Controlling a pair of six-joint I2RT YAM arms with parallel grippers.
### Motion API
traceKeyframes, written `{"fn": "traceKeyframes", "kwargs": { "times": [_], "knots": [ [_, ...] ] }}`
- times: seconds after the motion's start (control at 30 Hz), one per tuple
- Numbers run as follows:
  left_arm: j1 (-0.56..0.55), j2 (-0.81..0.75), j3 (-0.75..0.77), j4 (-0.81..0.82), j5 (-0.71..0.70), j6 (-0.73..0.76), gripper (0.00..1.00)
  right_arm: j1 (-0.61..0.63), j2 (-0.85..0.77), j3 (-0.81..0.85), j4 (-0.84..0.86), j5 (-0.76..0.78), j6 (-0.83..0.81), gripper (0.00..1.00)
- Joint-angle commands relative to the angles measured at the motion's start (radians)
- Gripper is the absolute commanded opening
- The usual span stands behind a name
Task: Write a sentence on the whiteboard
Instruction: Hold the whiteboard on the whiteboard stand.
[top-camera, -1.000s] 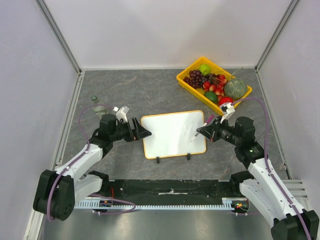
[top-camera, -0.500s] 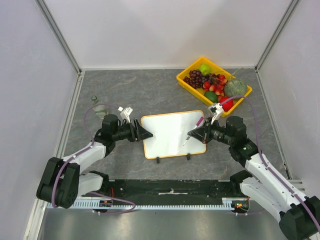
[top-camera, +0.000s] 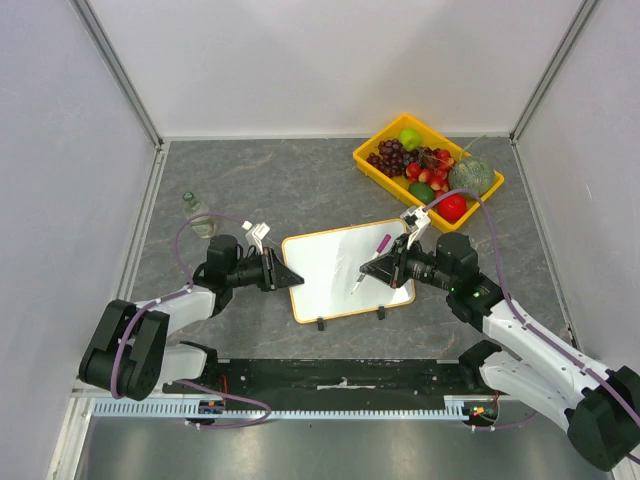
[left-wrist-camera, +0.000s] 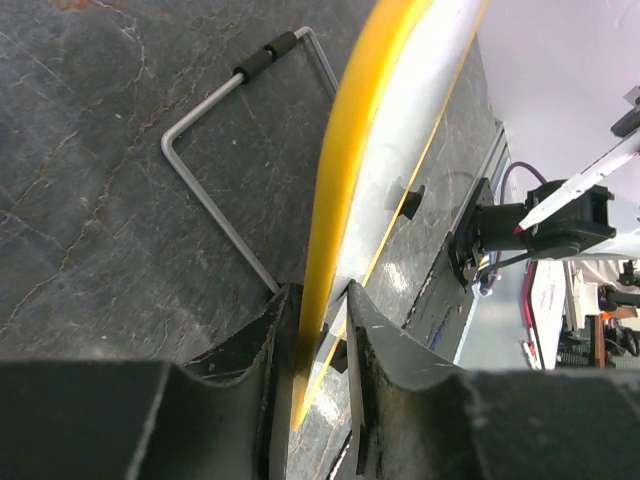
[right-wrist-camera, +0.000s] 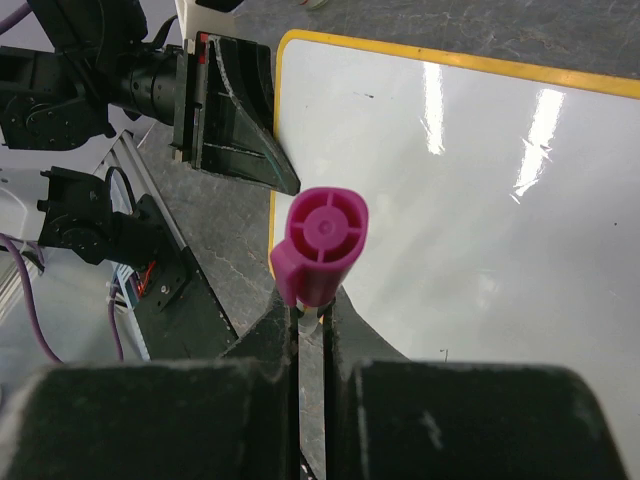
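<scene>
The left hand (top-camera: 290, 276) pinches the left edge of the whiteboard (top-camera: 325, 262), which sits in the middle of the table (top-camera: 300, 190) between the two arms, likely to stop it sliding during writing. Its face is bare, no sentence yet; the right hand (top-camera: 377, 268), pressed together on a pink marker (right-wrist-camera: 322, 240), slants the tip down toward the board's right half to begin.

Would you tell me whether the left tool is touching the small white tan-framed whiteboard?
Touching: in the left wrist view the left tool pinches the whiteboard frame between both fingers.
</scene>
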Motion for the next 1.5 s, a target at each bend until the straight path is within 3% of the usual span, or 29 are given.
{"fn": "traceKeyframes", "kwargs": {
  "times": [0.0,0.4,0.5,1.07,1.47],
  "knots": [
    [0.002,-0.022,-0.029,0.039,0.039,0.068,0.3,0.017,0.005,0.052,0.062,0.036,0.004,0.0],
    [0.002,-0.064,-0.018,0.012,0.039,0.108,0.47,0.057,0.019,0.078,0.051,0.085,-0.01,0.0],
    [0.001,-0.051,0.043,-0.071,0.024,0.153,0.48,0.062,0.028,0.098,0.038,0.092,-0.019,0.0],
    [0.004,-0.048,0.057,-0.027,-0.011,0.19,0.56,0.146,0.166,0.199,0.054,0.177,-0.047,0.0],
    [0.01,-0.149,0.022,-0.025,-0.089,0.202,0.63,0.232,0.22,0.242,0.071,0.256,-0.06,0.0]
  ]
}}
